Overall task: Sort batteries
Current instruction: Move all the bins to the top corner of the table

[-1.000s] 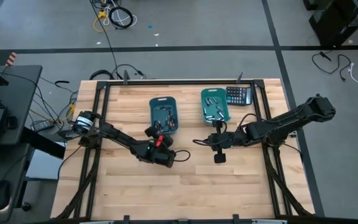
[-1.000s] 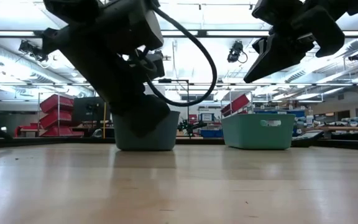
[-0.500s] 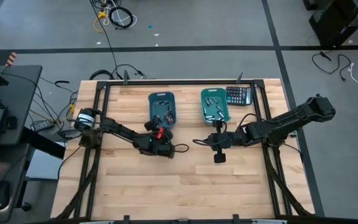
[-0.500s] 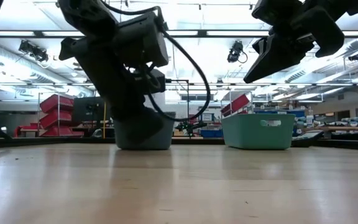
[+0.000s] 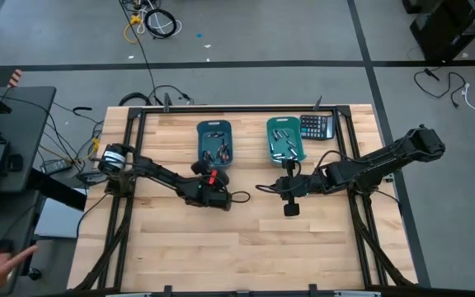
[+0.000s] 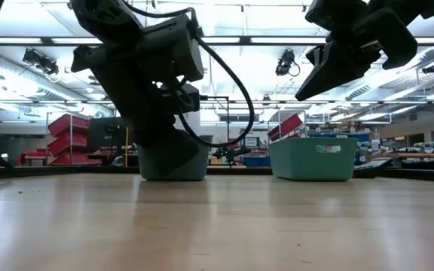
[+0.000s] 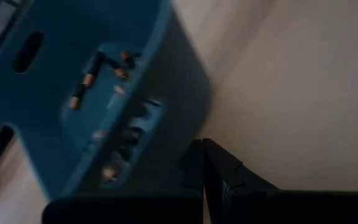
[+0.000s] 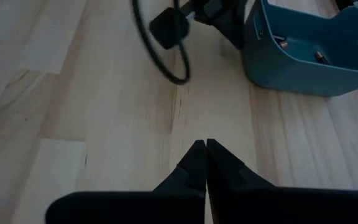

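Both my grippers are closed and empty right now. Left gripper (image 5: pixel 207 175) sits just at the near end of the left teal bin (image 5: pixel 202 132); in the left wrist view its fingers (image 7: pixel 211 163) are pinched together with nothing between them, low over the table outside the bin's near wall with the bin to the left. Right gripper (image 5: pixel 289 188) is parked over bare tabletop (image 5: pixel 320 247), just short of the right teal bin (image 5: pixel 270 124), fingers (image 8: pixel 205 155) also pressed together, nothing held. Batteries: all the ones I can see are inside the two bins. Left bin holds a mixed scatter of cells (image 5: pixel 217 151); the wrist view shows dark ones with copper-coloured ends (image 7: pixel 86 79). Right bin holds another small pile (image 5: pixel 284 142). Can't sort types from the overhead, too small. No loose cells visible on the wood. A black calculator (image 5: pixel 317 126) sits beside the right bin, not part of the job. My read: the cells are already in the two bins, and the left arm isn't lined up for a pick. Next move takes the left arm away from the bin, with no pick. Right arm just waits.
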